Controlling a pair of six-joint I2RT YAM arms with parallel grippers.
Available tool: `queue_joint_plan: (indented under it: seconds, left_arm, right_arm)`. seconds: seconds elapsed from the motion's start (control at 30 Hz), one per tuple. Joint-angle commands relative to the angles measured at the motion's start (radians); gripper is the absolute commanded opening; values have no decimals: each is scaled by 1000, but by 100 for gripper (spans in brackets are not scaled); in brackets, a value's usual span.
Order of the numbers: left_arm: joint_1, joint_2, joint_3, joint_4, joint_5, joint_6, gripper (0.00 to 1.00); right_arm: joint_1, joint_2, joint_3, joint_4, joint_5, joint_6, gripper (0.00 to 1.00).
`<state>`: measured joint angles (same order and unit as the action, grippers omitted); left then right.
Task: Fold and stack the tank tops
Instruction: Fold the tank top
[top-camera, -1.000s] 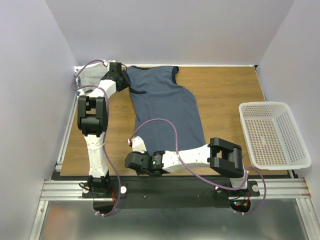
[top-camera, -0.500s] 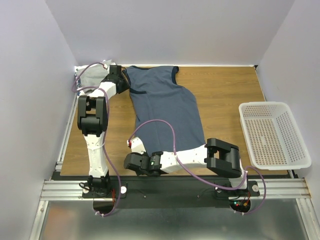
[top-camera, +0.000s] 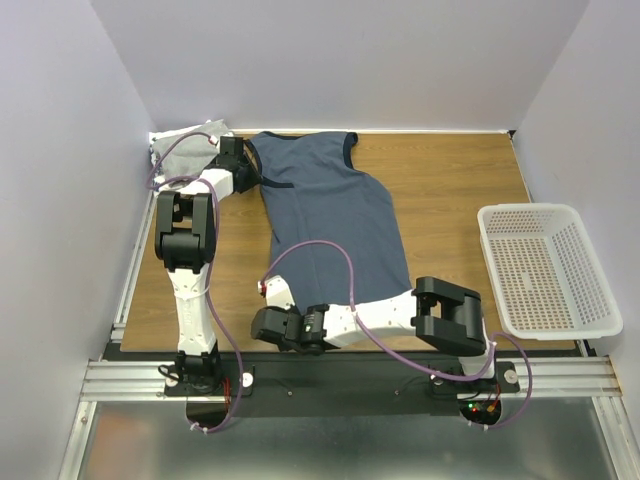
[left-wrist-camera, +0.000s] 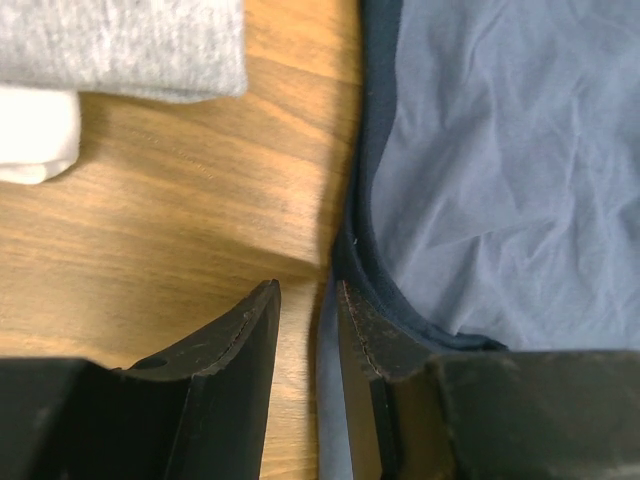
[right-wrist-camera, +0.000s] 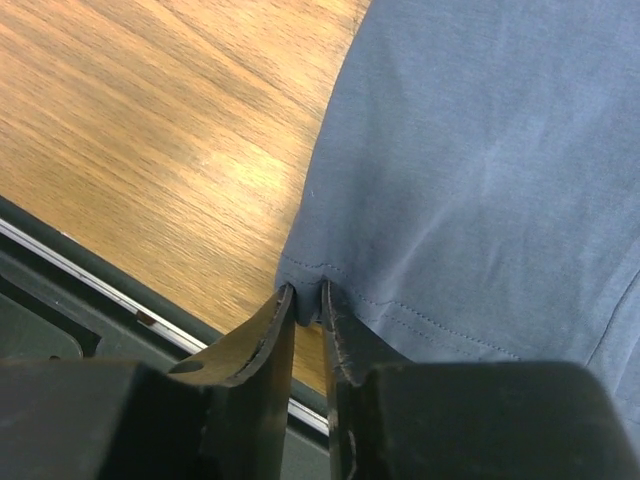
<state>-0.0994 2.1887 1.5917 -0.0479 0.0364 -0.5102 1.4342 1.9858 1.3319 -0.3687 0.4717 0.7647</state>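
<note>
While the light grey tank top (top-camera: 180, 150) lies folded in the far left corner of the table (top-camera: 460, 180), we see the left gripper (left-wrist-camera: 308, 290) just right of it, at the dark-trimmed armhole of the slate-blue tank top (top-camera: 335, 215). Its jaws stand narrowly apart with blue cloth in the gap, and we cannot tell whether they truly bite. That top lies flat down the middle-left of the wood, neck towards the back wall and hem near the front edge. At its near left hem corner, the right gripper (right-wrist-camera: 308, 290) is pinched on a small pucker of cloth.

We judge that pinch to be the weak spot. It takes only the very corner, so a quick pull could slide the hem free. If the far grip catches the trim alone, one side would lift and the other drag, twisting the fold. The grey top sits close enough to be nudged by the left arm.

Room is tight at the front, where the right fingers work just beside the table edge and the metal rail (right-wrist-camera: 60, 262). To the right, bare wood stretches from the blue top to the white mesh basket (top-camera: 528, 207), leaving the best space to swing cloth across.
</note>
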Motion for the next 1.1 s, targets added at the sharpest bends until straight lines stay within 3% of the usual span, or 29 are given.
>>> queue_joint_plan:
  seconds: [0.0, 0.6, 0.9, 1.07]
  left_arm:
    - [-6, -30, -7, 43, 19, -11, 40]
    - [-16, 5, 19, 69, 22, -28, 25]
    - [-31, 49, 86, 17, -3, -13, 0]
    - [-31, 51, 106, 11, -15, -14, 0]
  right_arm:
    - [9, -39, -31, 17, -18, 27, 20]
    - [8, -79, -77, 68, -93, 25, 11]
    - [9, -107, -106, 76, -100, 30, 10]
    - [9, -114, -117, 76, -105, 33, 9]
